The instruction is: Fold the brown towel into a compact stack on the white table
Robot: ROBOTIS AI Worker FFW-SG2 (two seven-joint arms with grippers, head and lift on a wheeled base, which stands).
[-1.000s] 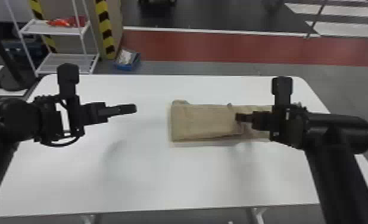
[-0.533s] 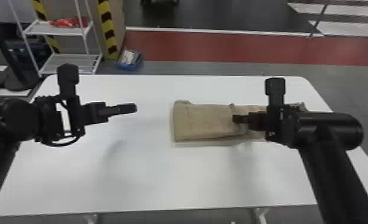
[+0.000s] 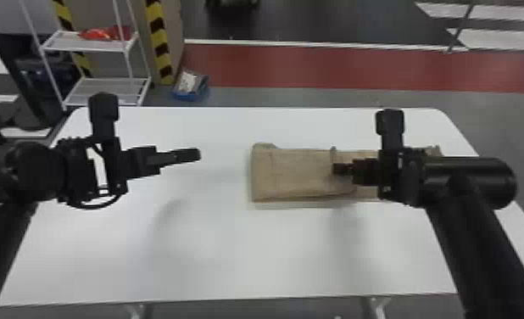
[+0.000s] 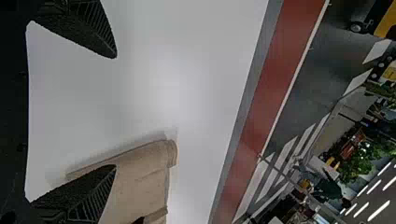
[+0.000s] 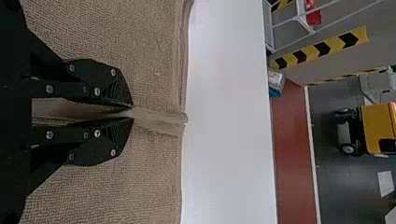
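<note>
Two grippers of mine are over the white table, one on each side, and the brown towel lies between the table's middle and its right side. My right gripper is down at the towel, reaching in over it from the right, with part of the cloth running beneath it. Seen from my right wrist, the two fingers of that right gripper are drawn nearly together, pinching a raised ridge of the towel between their tips; the ridge runs on past them to the cloth's edge, and the woven surface spreads out on both sides of it. The towel is folded into a long strip lying left to right, its left end thick and layered, with a small rounded bulge at the far corner. My left gripper hangs above the left part of the table, pointing toward the towel and well apart from it. From my left wrist I see the fingers of that left gripper spread wide with nothing between them, one of them overlapping the towel in that line of sight. Past the far edge of the table, a blue bin sits on the floor beside a white rack.
</note>
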